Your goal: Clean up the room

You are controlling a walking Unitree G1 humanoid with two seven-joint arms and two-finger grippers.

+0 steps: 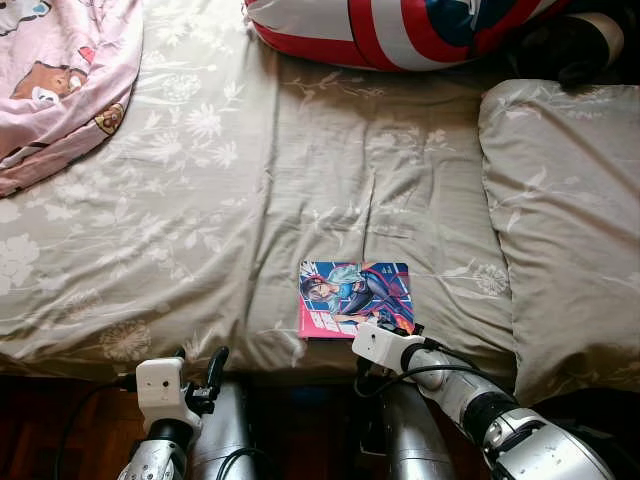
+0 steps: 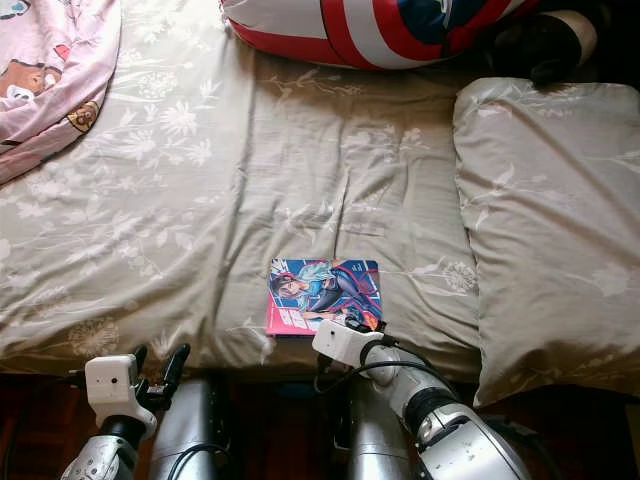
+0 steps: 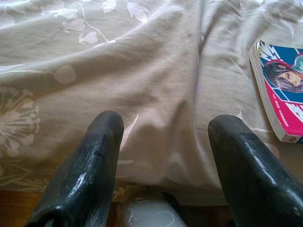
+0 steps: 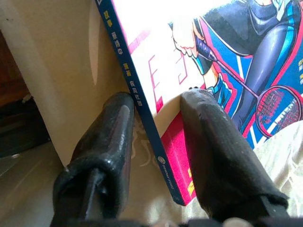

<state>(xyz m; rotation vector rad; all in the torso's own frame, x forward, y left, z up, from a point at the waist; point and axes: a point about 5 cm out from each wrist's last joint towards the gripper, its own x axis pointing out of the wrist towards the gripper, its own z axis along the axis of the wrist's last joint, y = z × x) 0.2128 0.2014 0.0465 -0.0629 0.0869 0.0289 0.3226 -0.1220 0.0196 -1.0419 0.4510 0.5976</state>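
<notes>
Right wrist view has the right claw (image 4: 156, 137) at the near edge of a comic book (image 1: 355, 297), one finger on its cover, the other beside its blue spine, the book's edge between them. That book lies flat on the bed (image 1: 250, 200) near its front edge, beside a pillow (image 1: 560, 210). Left claw (image 3: 163, 146) hovers spread wide, holding nothing, at the bed's edge.

Bed (image 1: 250, 200) has a beige floral sheet, kinda wrinkled. Lying on it: a manga book (image 1: 352, 295) near the front edge, a matching pillow (image 1: 565, 230) on the right, a pink cartoon blanket (image 1: 60, 70) far left, and a red-white-blue cushion (image 1: 400, 30) at the back.
</notes>
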